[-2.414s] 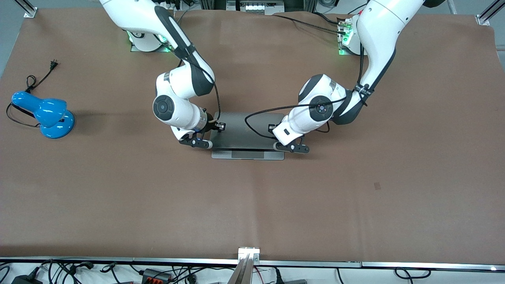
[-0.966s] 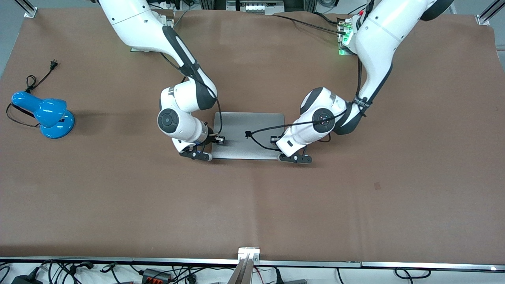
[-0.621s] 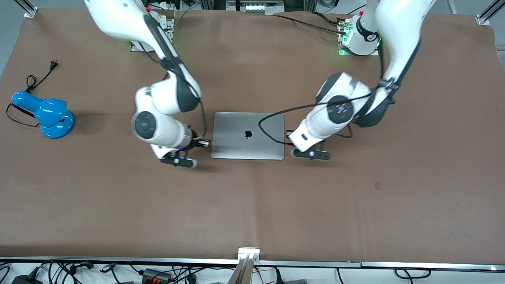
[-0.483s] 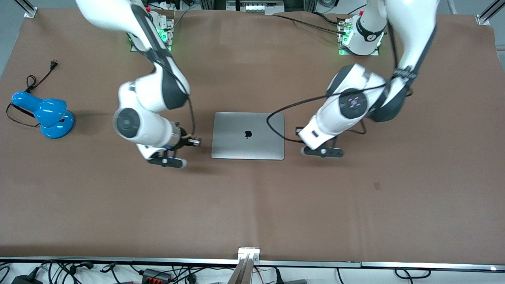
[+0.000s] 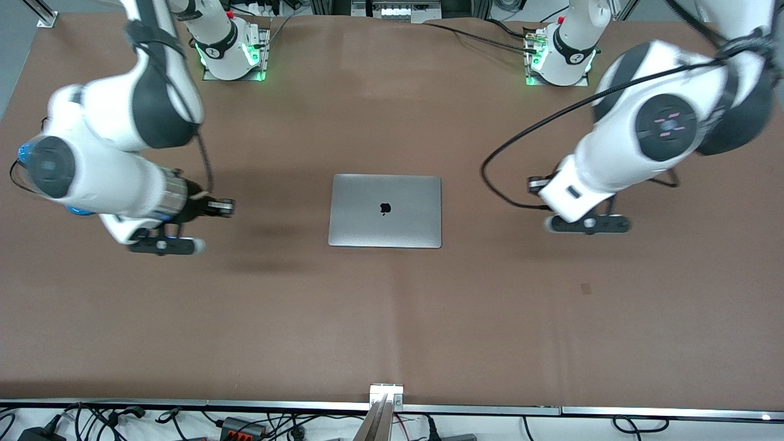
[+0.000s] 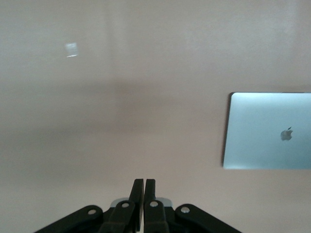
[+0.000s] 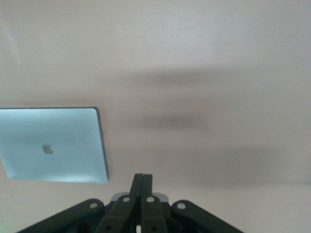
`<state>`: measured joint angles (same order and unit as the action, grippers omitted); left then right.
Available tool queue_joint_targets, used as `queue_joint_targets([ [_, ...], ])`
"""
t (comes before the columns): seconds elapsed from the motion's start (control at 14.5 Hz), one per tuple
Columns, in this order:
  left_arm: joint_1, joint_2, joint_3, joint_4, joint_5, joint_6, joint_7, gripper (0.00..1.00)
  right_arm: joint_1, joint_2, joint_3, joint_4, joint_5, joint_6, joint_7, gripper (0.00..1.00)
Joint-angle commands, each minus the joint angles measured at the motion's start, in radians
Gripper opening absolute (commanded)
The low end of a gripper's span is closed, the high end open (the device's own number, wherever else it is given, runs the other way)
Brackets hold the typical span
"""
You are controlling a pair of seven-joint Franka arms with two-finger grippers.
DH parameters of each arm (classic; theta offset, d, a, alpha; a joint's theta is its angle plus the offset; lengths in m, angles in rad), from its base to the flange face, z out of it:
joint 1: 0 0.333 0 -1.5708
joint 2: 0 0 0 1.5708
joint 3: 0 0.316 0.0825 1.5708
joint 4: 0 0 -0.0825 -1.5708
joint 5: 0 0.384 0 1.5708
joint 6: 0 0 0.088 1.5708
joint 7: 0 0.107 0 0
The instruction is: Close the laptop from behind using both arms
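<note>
The laptop (image 5: 384, 210) lies shut and flat in the middle of the brown table, its silver-grey lid up with the dark apple logo showing. It also shows in the left wrist view (image 6: 269, 131) and the right wrist view (image 7: 53, 144). My left gripper (image 5: 588, 224) hangs in the air over bare table, beside the laptop toward the left arm's end. In its own view the left gripper (image 6: 144, 182) is shut and holds nothing. My right gripper (image 5: 164, 246) hangs over bare table toward the right arm's end. It is shut and holds nothing (image 7: 143, 176).
A blue desk lamp (image 5: 23, 150) with a black cord stands at the right arm's end of the table, mostly hidden by the right arm. Both arm bases (image 5: 231, 58) glow green along the table's edge farthest from the front camera. A metal rail (image 5: 386, 398) and cables run along the nearest edge.
The laptop's lid came down flat. Both arms then rose and swung apart from the laptop's sides, each toward its own end of the table. The laptop has stayed where it was.
</note>
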<state>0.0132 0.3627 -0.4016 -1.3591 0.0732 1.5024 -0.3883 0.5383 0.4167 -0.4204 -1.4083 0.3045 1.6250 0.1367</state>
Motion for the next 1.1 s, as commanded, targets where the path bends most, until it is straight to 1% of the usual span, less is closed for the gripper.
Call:
queue_joint_targets([
  [0.0, 0.046, -0.025, -0.008, 0.069, 0.019, -0.099, 0.064, 0.18, 0.002, 0.013, -0.075, 0.064, -0.013, -0.072, -0.116, 0.00],
  [0.07, 0.060, -0.042, -0.003, 0.069, 0.020, -0.111, 0.089, 0.29, 0.002, 0.013, -0.104, 0.072, -0.013, -0.079, -0.153, 0.00],
  [0.14, 0.073, -0.056, 0.000, 0.069, 0.019, -0.125, 0.123, 0.49, 0.002, 0.013, -0.133, 0.075, -0.013, -0.086, -0.192, 0.00],
  [0.21, 0.083, -0.063, 0.001, 0.064, 0.019, -0.126, 0.138, 0.80, 0.002, 0.013, -0.159, 0.077, -0.013, -0.099, -0.225, 0.00],
  [0.28, 0.086, -0.086, 0.020, 0.054, 0.019, -0.126, 0.146, 1.00, 0.002, 0.013, -0.185, 0.077, -0.013, -0.105, -0.259, 0.00],
  [0.34, 0.083, -0.099, 0.053, 0.045, 0.016, -0.129, 0.157, 1.00, 0.005, 0.013, -0.207, 0.077, -0.012, -0.114, -0.285, 0.00],
  [0.41, 0.074, -0.116, 0.084, 0.023, 0.010, -0.125, 0.213, 1.00, 0.005, 0.013, -0.215, 0.083, -0.012, -0.117, -0.301, 0.00],
  [0.48, 0.061, -0.135, 0.119, -0.003, 0.002, -0.116, 0.285, 1.00, 0.003, 0.013, -0.212, 0.098, -0.013, -0.119, -0.302, 0.02],
  [0.55, 0.041, -0.160, 0.171, -0.021, -0.010, -0.102, 0.351, 1.00, 0.008, 0.014, -0.209, 0.097, -0.019, -0.113, -0.296, 0.20],
  [0.62, 0.001, -0.184, 0.229, -0.061, -0.035, -0.088, 0.389, 1.00, 0.017, 0.014, -0.204, 0.094, -0.048, -0.108, -0.293, 0.63],
  [0.69, -0.036, -0.217, 0.310, -0.105, -0.085, -0.062, 0.397, 1.00, 0.014, 0.013, -0.198, 0.094, -0.067, -0.108, -0.289, 0.95],
  [0.76, -0.060, -0.258, 0.378, -0.168, -0.133, -0.015, 0.408, 1.00, 0.000, 0.002, -0.177, 0.094, -0.064, -0.106, -0.284, 1.00],
  [0.83, -0.064, -0.301, 0.398, -0.232, -0.141, 0.036, 0.423, 1.00, -0.024, -0.010, -0.147, 0.094, -0.068, -0.108, -0.284, 1.00],
  [0.9, -0.064, -0.338, 0.402, -0.282, -0.139, 0.092, 0.421, 1.00, -0.061, -0.030, -0.111, 0.094, -0.070, -0.106, -0.282, 1.00],
  [0.97, -0.064, -0.368, 0.409, -0.305, -0.139, 0.125, 0.416, 1.00, -0.110, -0.057, -0.060, 0.091, -0.074, -0.103, -0.282, 1.00],
  [1.03, -0.064, -0.384, 0.423, -0.313, -0.138, 0.142, 0.413, 1.00, -0.168, -0.093, 0.003, 0.088, -0.106, -0.099, -0.282, 1.00],
])
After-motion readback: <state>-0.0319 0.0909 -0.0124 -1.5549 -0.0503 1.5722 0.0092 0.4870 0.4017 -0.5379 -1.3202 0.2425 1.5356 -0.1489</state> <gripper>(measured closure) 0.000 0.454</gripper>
